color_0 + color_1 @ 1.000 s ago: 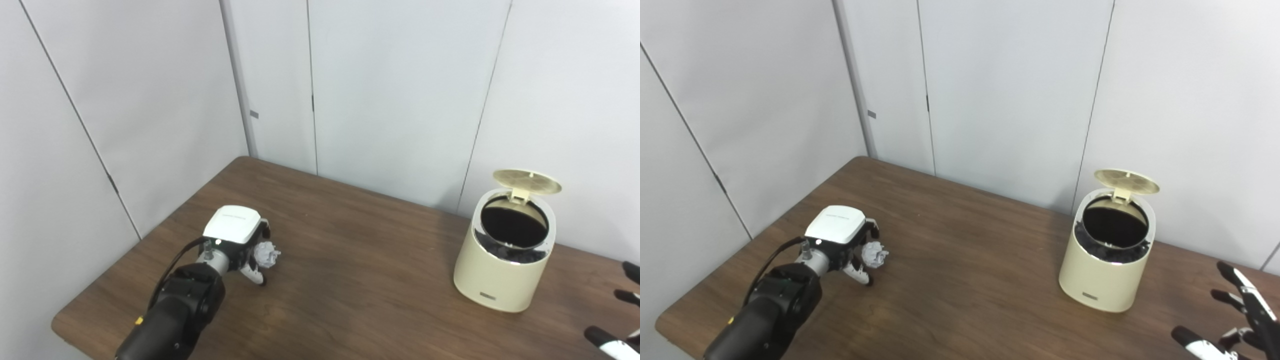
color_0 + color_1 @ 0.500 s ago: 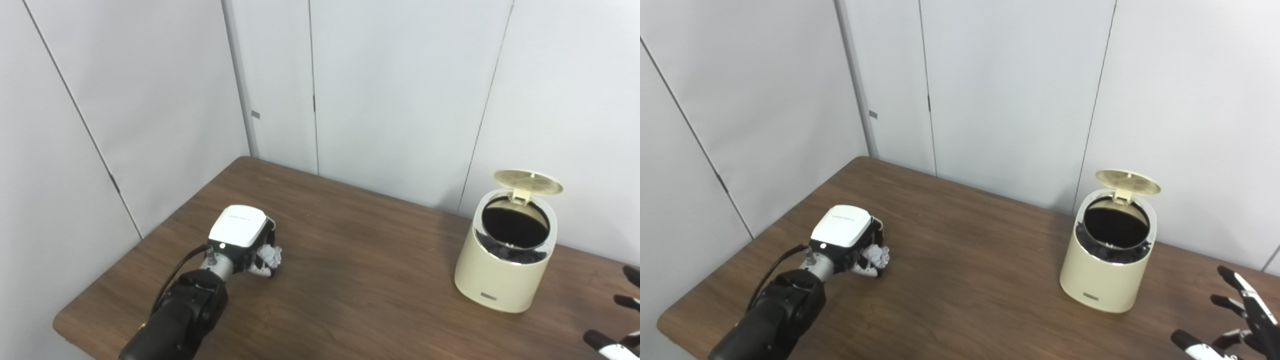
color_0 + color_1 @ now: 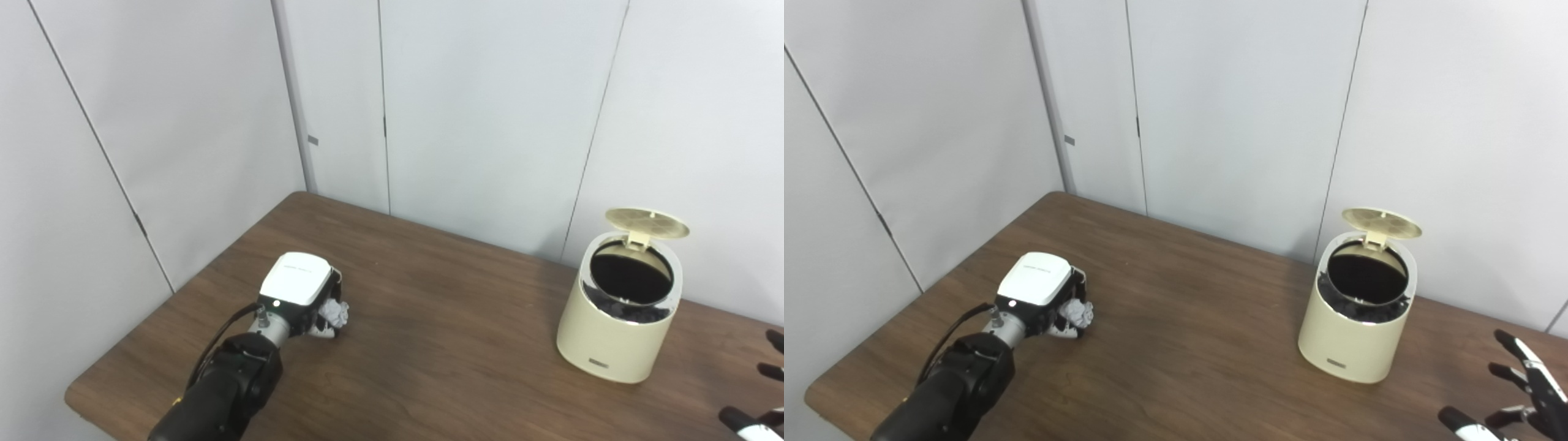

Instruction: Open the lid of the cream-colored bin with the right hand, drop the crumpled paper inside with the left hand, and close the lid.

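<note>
The cream-colored bin stands on the right of the brown table with its round lid tipped up, showing a dark liner inside. A crumpled white paper ball sits at the left of the table. My left hand is over it with its fingers closed around it, low on the tabletop. My right hand is at the bottom right corner, fingers spread and empty, well to the right of the bin.
The brown wooden table has grey wall panels close behind and to its left. Its left edge and near-left corner lie close to my left arm.
My left hand moved forward over the paper and its fingers closed on it. My right hand drew back slightly toward the bottom right corner. The lid stays up.
</note>
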You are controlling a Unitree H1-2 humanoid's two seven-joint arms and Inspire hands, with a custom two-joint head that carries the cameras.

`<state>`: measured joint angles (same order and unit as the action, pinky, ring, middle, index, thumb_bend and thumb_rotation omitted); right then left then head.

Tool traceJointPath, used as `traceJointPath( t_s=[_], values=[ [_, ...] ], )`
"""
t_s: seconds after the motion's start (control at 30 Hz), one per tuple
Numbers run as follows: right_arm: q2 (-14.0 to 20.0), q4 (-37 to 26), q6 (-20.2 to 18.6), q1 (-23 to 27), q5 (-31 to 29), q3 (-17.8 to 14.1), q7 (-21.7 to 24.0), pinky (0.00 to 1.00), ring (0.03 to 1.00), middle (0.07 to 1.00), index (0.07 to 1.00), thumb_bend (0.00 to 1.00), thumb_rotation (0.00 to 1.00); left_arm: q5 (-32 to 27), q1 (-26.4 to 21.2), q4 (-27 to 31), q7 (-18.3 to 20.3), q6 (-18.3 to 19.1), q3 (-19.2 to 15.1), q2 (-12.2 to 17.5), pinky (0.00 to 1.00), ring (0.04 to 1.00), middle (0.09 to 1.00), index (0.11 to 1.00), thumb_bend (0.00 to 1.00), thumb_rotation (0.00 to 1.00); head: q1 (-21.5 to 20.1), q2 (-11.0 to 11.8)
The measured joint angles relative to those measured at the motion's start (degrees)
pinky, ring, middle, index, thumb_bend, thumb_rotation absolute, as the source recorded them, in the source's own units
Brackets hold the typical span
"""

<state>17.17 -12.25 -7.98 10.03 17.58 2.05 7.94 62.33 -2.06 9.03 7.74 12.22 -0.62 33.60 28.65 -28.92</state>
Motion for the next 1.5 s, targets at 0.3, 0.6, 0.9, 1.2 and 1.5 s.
traceJointPath(
  t_s=[0.3, 0.6, 0.9, 1.2, 1.5],
  values=[
    [-0.02, 0.01, 0.0, 0.01, 0.08, 0.03, -0.06, 0.49, 0.825, 0.934, 0.92, 0.83, 0.61, -0.83, 1.11, 3.1, -11.29, -2.57, -1.87, -4.04, 0.56, 0.454, 0.473, 0.484, 0.53, 0.0, -0.62, -0.09],
    [-0.03, 0.01, -0.05, 0.07, 0.95, 0.05, -0.12, 0.52, 0.836, 0.936, 0.924, 0.8, 0.57, -1.24, 0.31, 6.02, -16.43, -4.24, -2.61, -6.62, 0.61, 0.481, 0.45, 0.508, 0.52, 0.0, -1.06, -0.09],
    [-1.06, 0.08, -0.57, 0.95, 2.3, 0.25, -0.47, 0.59, 0.854, 0.942, 0.928, 0.76, 0.46, -0.15, -4.92, 7.47, -17.08, -5.62, 0.4, -10.07, 0.55, 0.458, 0.416, 0.53, 0.52, 0.0, -7.72, 0.0],
    [-1.92, -0.78, -2.49, 1.0, 2.07, 0.44, -0.18, 0.71, 0.851, 0.93, 0.918, 0.72, 0.24, -2.78, -9.84, 7.09, -18.71, -8.87, 1.71, -14.53, 0.47, 0.438, 0.427, 0.519, 0.52, 0.0, -13.79, 0.79],
    [-1.98, 1.28, 1.6, 1.27, 2.15, 0.68, -1.46, 0.71, 0.818, 0.891, 0.884, 0.76, 0.19, -4.76, -15.84, 6.16, -18.96, -11.04, 3.77, -17.36, 0.5, 0.461, 0.444, 0.524, 0.52, 0.0, -21.01, 1.49]
  ],
)
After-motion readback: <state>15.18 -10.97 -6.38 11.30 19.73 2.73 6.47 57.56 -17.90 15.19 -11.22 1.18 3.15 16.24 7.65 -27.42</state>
